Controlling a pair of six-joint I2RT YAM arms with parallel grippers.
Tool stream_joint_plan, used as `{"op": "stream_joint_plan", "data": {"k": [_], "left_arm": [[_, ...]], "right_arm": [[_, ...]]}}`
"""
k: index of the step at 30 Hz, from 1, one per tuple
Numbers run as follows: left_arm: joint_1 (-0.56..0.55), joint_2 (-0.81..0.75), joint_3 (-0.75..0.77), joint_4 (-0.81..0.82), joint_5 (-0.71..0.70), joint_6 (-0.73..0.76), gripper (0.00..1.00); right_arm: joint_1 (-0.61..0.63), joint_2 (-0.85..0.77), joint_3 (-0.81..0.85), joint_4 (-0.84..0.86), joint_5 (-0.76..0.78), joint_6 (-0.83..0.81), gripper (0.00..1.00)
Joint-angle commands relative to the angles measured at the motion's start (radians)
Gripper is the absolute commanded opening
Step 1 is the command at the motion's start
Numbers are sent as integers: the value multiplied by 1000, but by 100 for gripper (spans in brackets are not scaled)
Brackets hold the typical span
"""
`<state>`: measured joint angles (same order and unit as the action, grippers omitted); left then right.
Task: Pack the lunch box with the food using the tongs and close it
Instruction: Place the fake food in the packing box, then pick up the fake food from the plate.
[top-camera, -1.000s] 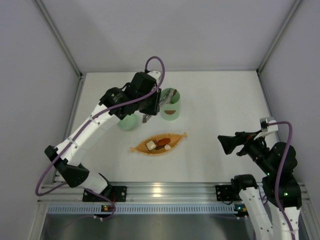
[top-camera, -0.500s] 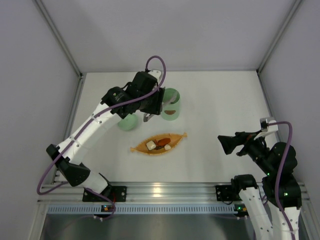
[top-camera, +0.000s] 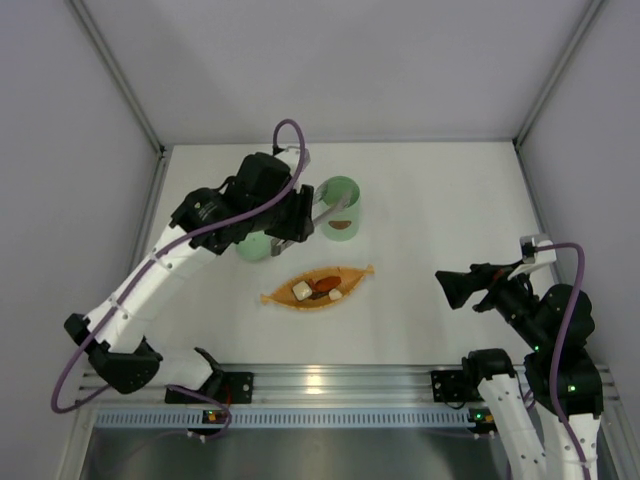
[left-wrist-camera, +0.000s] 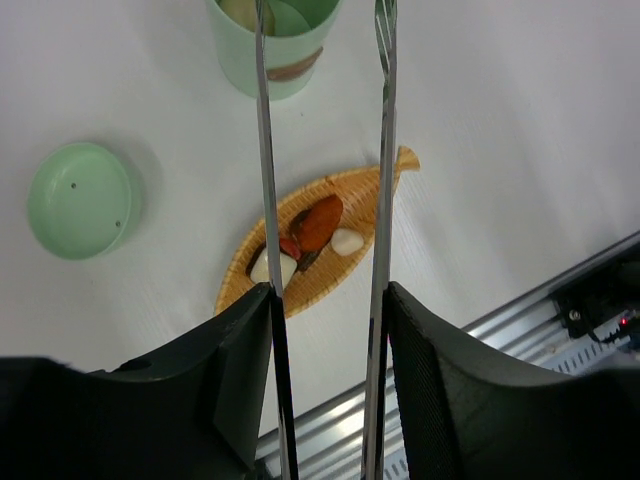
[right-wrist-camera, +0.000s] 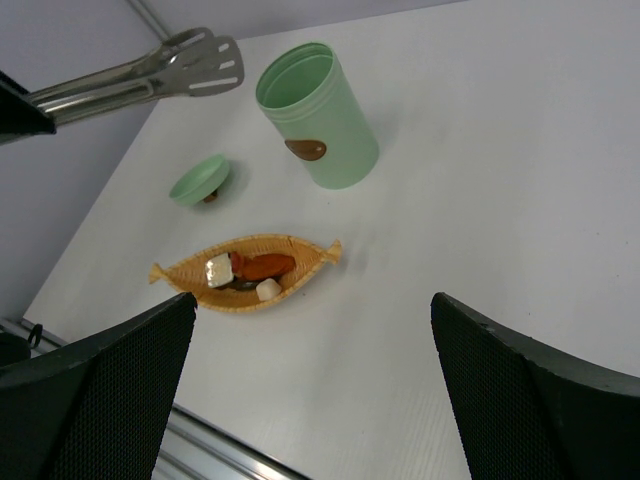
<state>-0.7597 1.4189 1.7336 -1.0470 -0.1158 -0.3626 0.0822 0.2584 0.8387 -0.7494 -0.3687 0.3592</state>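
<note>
Tongs (right-wrist-camera: 150, 75) clamped in left hand (left-wrist-camera: 325, 320), lid (left-wrist-camera: 80, 200) beside lunch box (right-wrist-camera: 320, 120), tray (left-wrist-camera: 350, 195) nearby, right hand (right-wrist-camera: 312, 300) spread apart

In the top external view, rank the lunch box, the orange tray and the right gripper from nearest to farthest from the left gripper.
1. The lunch box, right beside the left gripper, which holds the tongs.
2. The orange tray, table centre, toward the arm bases.
3. The right gripper, far right, open.

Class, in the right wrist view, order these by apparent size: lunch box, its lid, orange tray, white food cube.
1. lunch box: most area.
2. orange tray: longer but slimmer.
3. lid: lies farther from the camera.
4. white food cube.
</note>
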Motion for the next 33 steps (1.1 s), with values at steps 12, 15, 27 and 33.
{"op": "stream_joint_plan", "data": {"k": [12,15,27,33], "left_arm": [[-1,-259,-396,-131,160,28,52],[-3,-267,-433,-136,162,17,52],[-4,-256,-519,-85,142,14,52],[-4,-242,-533,-47,143,22,51]], "right_arm": [[4,2,-3,2,-13,-3,99],[2,2,-4,1,-12,-3,100],[4,4,2,-2,-12,-6,99],[2,8,7,-2,-12,-6,100]]}}
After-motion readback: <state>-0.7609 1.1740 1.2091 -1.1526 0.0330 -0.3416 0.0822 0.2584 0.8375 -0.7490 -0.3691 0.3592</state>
